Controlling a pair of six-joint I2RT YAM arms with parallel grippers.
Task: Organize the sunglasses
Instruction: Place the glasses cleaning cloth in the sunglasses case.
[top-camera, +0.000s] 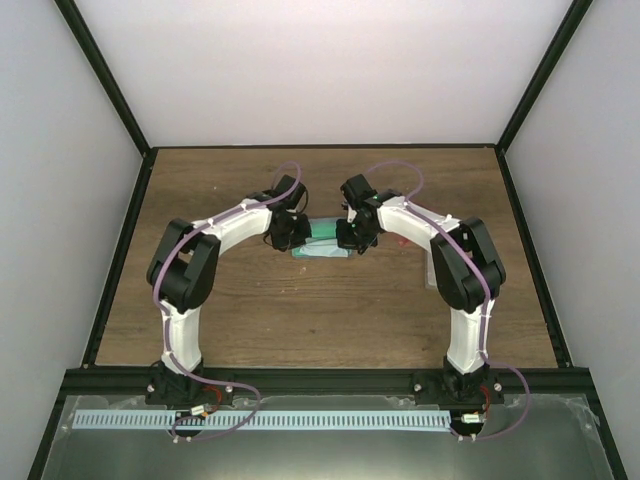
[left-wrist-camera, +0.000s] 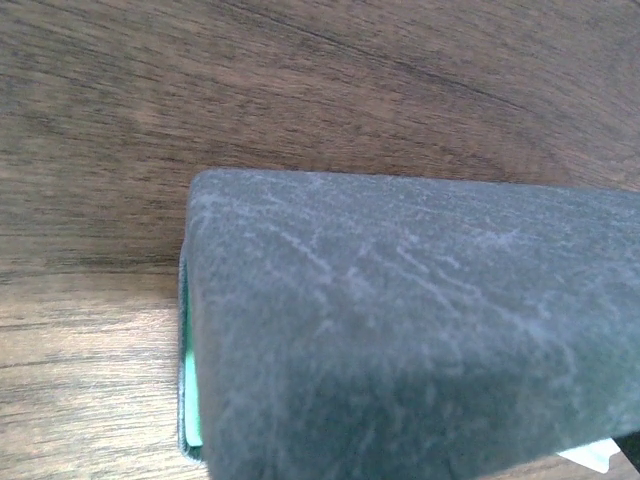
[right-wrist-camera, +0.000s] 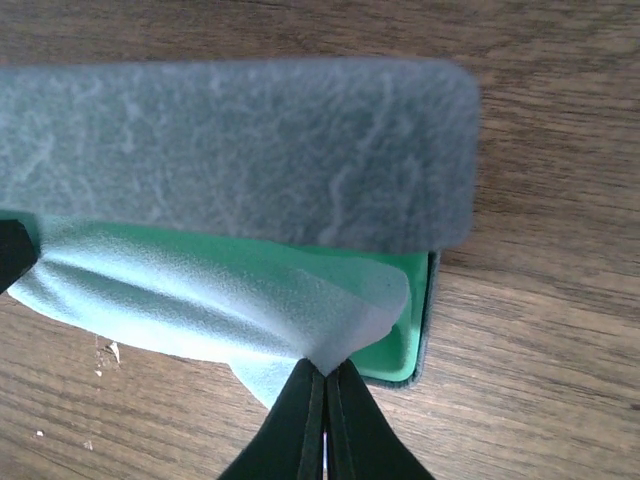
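No sunglasses show in any view. A blue-grey case (top-camera: 320, 250) with green lining (right-wrist-camera: 400, 340) lies open at mid-table, both grippers at it. My right gripper (right-wrist-camera: 325, 372) is shut on a fold of a pale teal cloth (right-wrist-camera: 200, 290) that drapes over the case's green tray and its near edge. The case's grey felt lid (right-wrist-camera: 240, 140) stands raised above the cloth. That lid (left-wrist-camera: 400, 320) fills the left wrist view and hides the fingers; my left gripper (top-camera: 290, 234) sits at the case's left end, shut on the lid. In the top view my right gripper (top-camera: 352, 236) is at the case's right end.
A pale grey oblong thing (top-camera: 429, 270) peeks out beside the right arm's elbow. Dark frame rails (top-camera: 120, 250) border the wooden table (top-camera: 320, 310) on both sides, with white walls beyond. A few white crumbs (right-wrist-camera: 105, 352) lie on the wood near the cloth.
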